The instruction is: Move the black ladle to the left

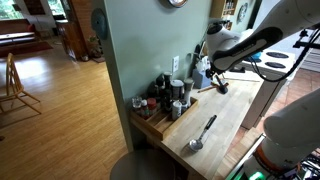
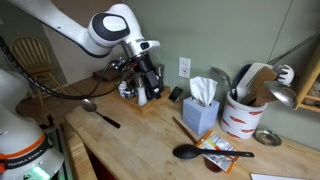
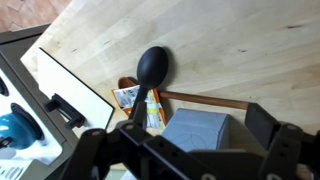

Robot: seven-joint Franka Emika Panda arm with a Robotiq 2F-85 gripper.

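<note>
Nothing of the task appears done; the black ladle (image 2: 192,152) lies flat on the wooden counter (image 2: 130,140) just in front of the tissue box (image 2: 201,106), its handle across a printed packet (image 3: 127,97); the gripper (image 2: 146,84) hangs above, jaws spread wide and empty; grasping and carrying it left both remain.

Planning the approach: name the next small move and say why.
Probably carry the gripper across to just above the handle of the black ladle. The jaws stand open and empty, and in an exterior view the gripper hangs well apart from the ladle, which lies flat on the counter in front of the tissue box.
</note>
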